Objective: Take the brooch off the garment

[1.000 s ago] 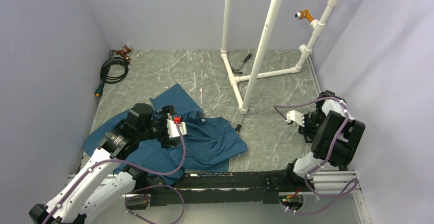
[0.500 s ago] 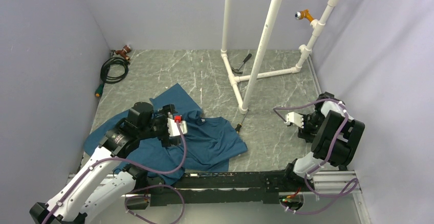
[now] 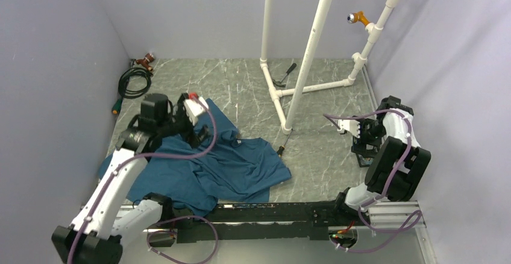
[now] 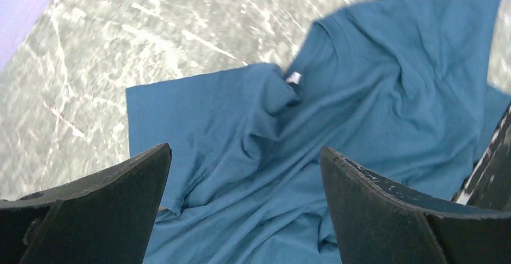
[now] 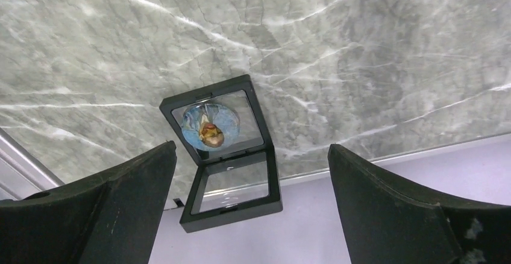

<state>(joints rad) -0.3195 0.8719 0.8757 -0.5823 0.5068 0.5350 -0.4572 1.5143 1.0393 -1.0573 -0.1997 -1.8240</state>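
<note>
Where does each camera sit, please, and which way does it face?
Top external: above, behind the bases, looking down on the table and garment; both arms show.
Left wrist: on that arm, looking down at the garment past the open left gripper.
Right wrist: looking down at a black display case past the open right gripper.
Shared: the garment, top and left wrist.

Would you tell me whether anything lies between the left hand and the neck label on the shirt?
Nothing visible does. The left hand hangs open above the garment, and the neck label shows as a whitish speck by the collar, with only a bunched fold of cloth crowding one side.
</note>
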